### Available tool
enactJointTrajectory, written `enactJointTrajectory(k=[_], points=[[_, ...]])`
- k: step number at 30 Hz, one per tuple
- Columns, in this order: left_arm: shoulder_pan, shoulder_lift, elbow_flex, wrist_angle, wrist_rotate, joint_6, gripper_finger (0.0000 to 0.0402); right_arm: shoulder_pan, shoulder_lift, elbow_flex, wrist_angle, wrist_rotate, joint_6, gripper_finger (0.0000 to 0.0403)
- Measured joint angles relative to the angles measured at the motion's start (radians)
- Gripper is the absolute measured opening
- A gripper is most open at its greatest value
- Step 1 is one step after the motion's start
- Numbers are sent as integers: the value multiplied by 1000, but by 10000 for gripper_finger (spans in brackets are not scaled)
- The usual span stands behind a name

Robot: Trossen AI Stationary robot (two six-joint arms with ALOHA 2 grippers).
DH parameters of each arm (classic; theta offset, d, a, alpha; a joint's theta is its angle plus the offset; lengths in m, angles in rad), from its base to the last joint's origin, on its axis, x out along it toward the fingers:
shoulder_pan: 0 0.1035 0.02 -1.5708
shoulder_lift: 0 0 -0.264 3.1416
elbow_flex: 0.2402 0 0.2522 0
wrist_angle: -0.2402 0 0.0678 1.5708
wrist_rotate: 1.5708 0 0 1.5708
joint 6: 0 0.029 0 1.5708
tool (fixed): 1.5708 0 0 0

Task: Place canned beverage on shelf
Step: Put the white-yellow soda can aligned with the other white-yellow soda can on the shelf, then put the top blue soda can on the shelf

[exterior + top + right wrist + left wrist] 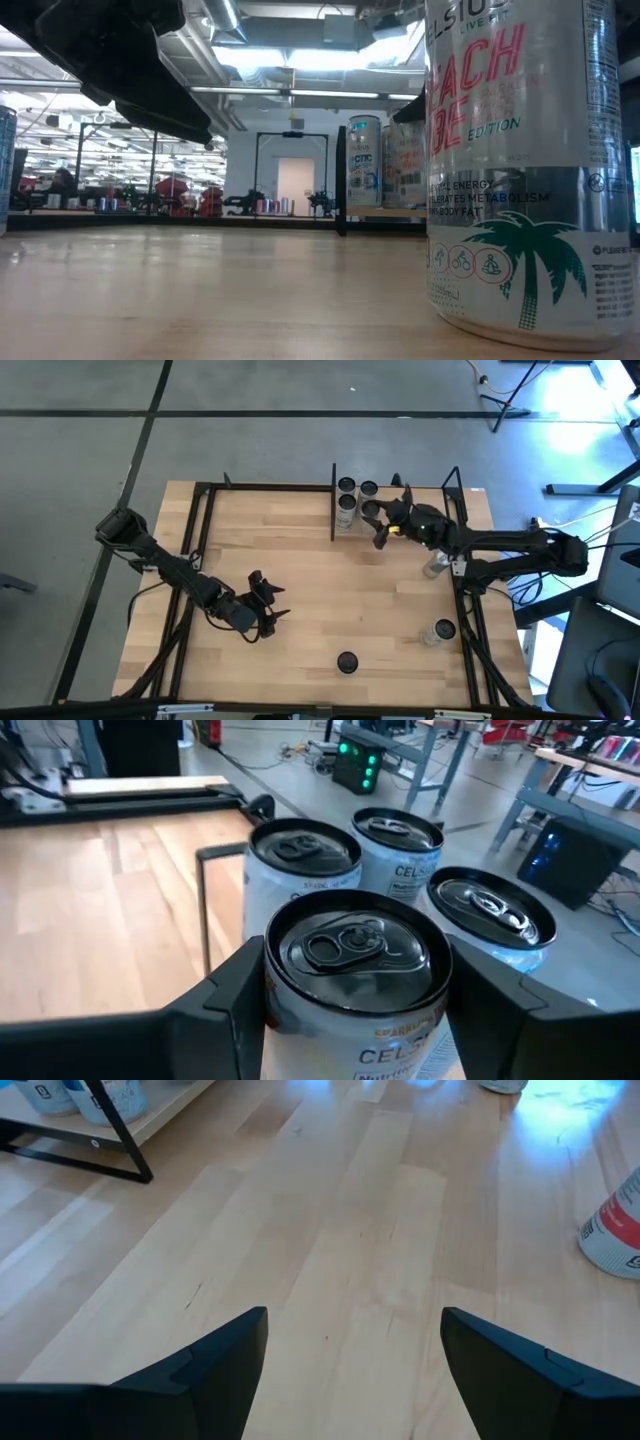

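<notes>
The shelf (400, 525), a light-wood ledge with black posts, stands at the table's far edge, right of the middle. Three upright cans (346, 488) stand on it, and they also show in the right wrist view (300, 850). My right gripper (385, 518) is at the shelf, shut on a fourth can (355, 960), which is close in front of the other three. My left gripper (268, 610) hangs open and empty over the table's near left part, and its fingers (200, 1370) frame bare wood. My right gripper pinches the can's side wall just under its top rim (285, 1020) between its two fingers, one on each side. The fingers come from the table's right side, slanting down a little. The can stands upright. Its foot is hidden, so I cannot tell whether it rests on the shelf.
Three more cans stand on the table: one beside the right arm (437, 567), one near the right front (440, 632) and one at the front middle (347, 662), which stands large in the low view (520, 170). A black frame runs round the table's sides.
</notes>
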Motion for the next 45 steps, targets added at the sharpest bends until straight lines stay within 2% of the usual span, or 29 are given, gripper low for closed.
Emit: enactJointTrajectory(k=[8,20,28,31,34,39,45], points=[[0,0,0,0,2,0,291,0,48,0,81,11,-7,210],[-1,0,0,0,7,0,291,-6,87,1,99,35,9,210],[-1,0,0,0,7,0,291,-4,87,2,113,44,7,327],[-1,0,0,0,7,0,291,-4,87,3,115,47,-8,350],[-1,0,0,0,7,0,291,-3,81,24,94,46,-9,356],[-3,0,0,0,16,0,291,38,22,121,-131,59,-17,351],[-4,0,0,1,26,-18,291,150,-57,345,-653,82,28,348]])
